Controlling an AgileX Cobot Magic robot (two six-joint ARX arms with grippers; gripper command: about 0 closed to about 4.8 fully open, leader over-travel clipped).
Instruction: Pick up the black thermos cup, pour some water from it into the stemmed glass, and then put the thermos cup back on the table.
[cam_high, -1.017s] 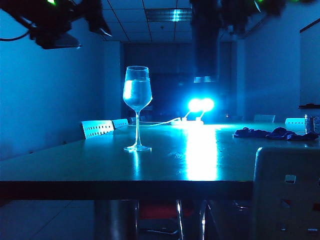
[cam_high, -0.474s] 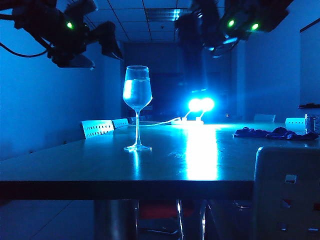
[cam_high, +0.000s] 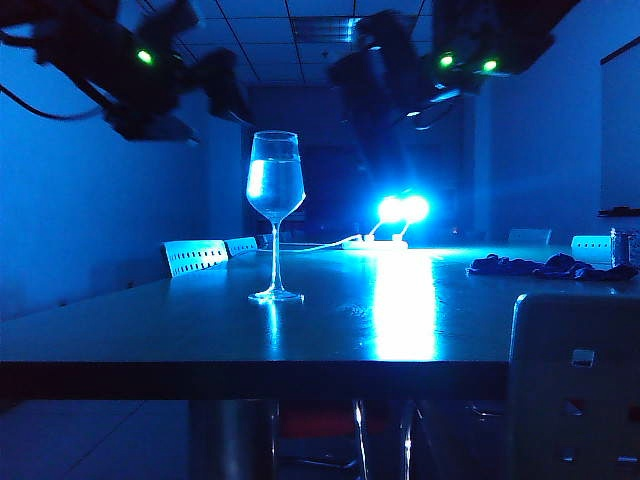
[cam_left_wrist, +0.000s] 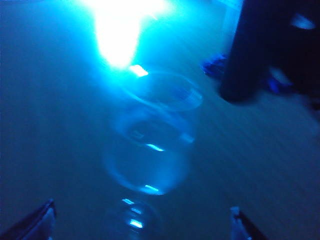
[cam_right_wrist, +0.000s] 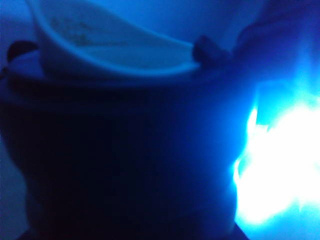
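The stemmed glass (cam_high: 275, 190) stands upright on the table (cam_high: 200, 330) with water in its bowl. The left wrist view looks down into the glass (cam_left_wrist: 150, 160). My left gripper (cam_left_wrist: 141, 225) is open, its fingertips wide apart. In the exterior view the left gripper (cam_high: 232, 95) hangs up and left of the rim. The black thermos cup (cam_high: 375, 70) is tilted in the air to the upper right of the glass, and my right gripper (cam_high: 412, 80) is shut on it. Its dark body (cam_right_wrist: 115, 160) fills the right wrist view and hides the fingers.
A bright lamp (cam_high: 400, 210) glares at the back of the table. A dark cloth (cam_high: 550, 267) lies at the right. Pale chair backs (cam_high: 195, 255) line the left side. A dark chair back stands at the front right corner.
Both arms have come down into view. The thermos cup, hanging upright a second ago, has tilted and shifted left toward the glass. The left gripper has dropped closer to the glass rim.
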